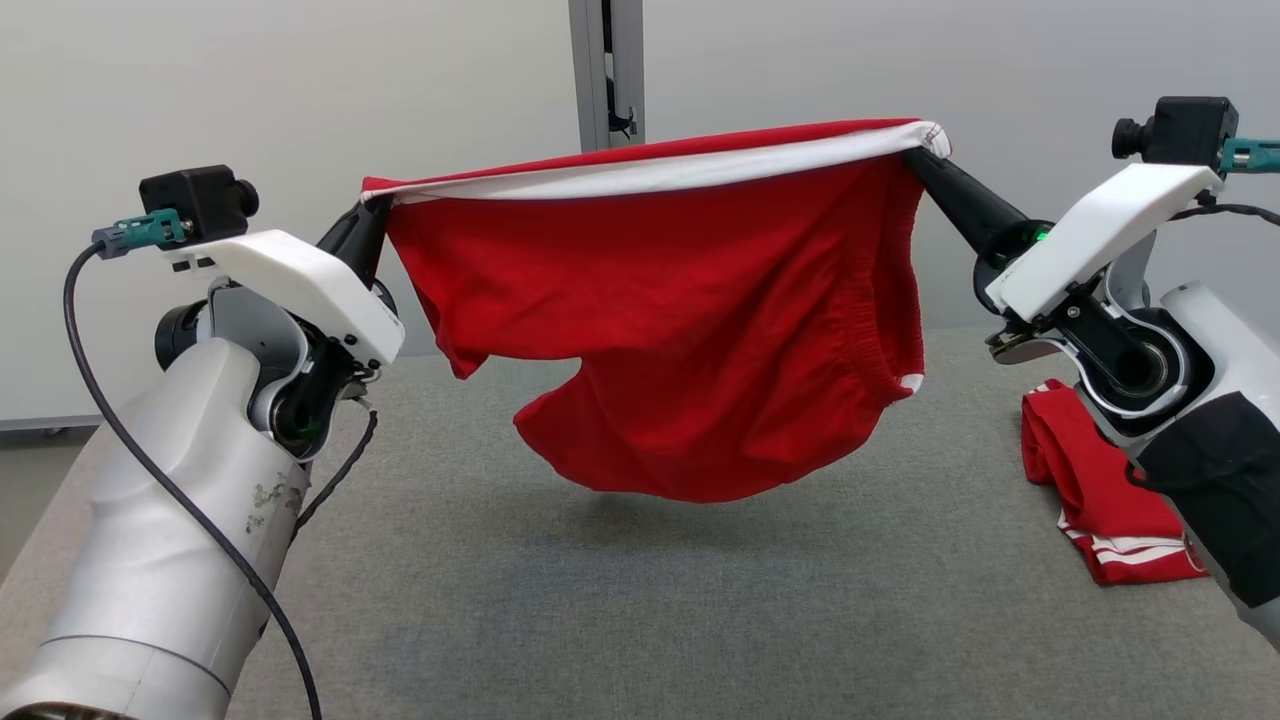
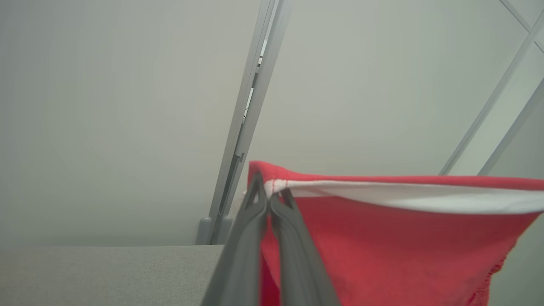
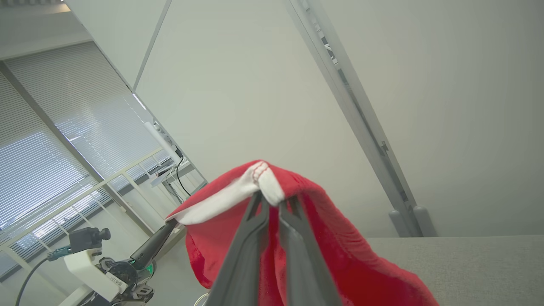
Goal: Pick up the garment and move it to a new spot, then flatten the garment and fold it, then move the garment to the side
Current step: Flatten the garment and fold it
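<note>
The garment (image 1: 680, 330) is red with a white band along its top edge. It hangs stretched in the air between both grippers, its lower folds clear of the grey table (image 1: 640, 610). My left gripper (image 1: 372, 200) is shut on the garment's left corner, and in the left wrist view its tips (image 2: 272, 193) pinch the white hem beside the red cloth (image 2: 382, 250). At the upper right, my right gripper (image 1: 915, 155) is shut on the other corner. In the right wrist view the garment (image 3: 340, 255) drapes over that gripper's tips (image 3: 272, 199), and the left gripper (image 3: 170, 224) holds the far corner.
A second red garment with white stripes (image 1: 1100, 490) lies folded at the table's right edge, partly behind my right arm. A grey wall with a vertical metal post (image 1: 607, 70) stands behind the table. Window blinds (image 3: 51, 161) show in the right wrist view.
</note>
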You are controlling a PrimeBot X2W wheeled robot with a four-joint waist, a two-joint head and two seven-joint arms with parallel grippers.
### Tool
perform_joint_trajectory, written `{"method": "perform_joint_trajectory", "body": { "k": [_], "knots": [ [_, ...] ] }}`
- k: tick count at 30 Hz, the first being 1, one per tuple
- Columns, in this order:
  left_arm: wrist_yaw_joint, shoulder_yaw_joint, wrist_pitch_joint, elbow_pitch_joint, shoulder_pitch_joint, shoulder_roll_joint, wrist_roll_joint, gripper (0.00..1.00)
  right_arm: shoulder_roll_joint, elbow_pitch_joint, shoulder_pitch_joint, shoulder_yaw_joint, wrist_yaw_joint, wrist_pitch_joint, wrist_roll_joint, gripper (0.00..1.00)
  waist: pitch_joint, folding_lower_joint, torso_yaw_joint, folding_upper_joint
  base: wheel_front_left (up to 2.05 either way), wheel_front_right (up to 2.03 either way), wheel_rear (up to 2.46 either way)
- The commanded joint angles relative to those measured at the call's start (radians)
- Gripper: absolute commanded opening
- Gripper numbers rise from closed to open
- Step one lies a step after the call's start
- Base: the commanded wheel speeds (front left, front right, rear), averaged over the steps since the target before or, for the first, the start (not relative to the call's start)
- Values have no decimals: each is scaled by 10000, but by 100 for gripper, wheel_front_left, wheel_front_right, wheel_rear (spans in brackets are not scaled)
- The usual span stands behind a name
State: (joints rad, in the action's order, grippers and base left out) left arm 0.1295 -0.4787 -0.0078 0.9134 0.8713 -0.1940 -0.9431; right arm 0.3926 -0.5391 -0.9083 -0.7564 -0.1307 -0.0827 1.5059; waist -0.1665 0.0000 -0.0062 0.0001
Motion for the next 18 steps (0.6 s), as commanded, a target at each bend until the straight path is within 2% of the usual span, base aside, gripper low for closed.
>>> {"method": "perform_joint_trajectory", "body": {
  "k": [1,9,18],
  "knots": [
    [4,11,32,53,131,-36,-70,0,21,-48,-126,-24,0,107,-86,0,-11,0,14,-1,0,0,0],
    [8,153,-531,296,242,56,-227,0,90,196,-325,-493,0,611,-506,0,16,0,67,-1,0,0,0],
    [11,-91,-172,504,22,3,-506,0,221,-66,-179,-1267,0,444,-671,0,585,0,-14,-1,0,0,0]
  ]
}}
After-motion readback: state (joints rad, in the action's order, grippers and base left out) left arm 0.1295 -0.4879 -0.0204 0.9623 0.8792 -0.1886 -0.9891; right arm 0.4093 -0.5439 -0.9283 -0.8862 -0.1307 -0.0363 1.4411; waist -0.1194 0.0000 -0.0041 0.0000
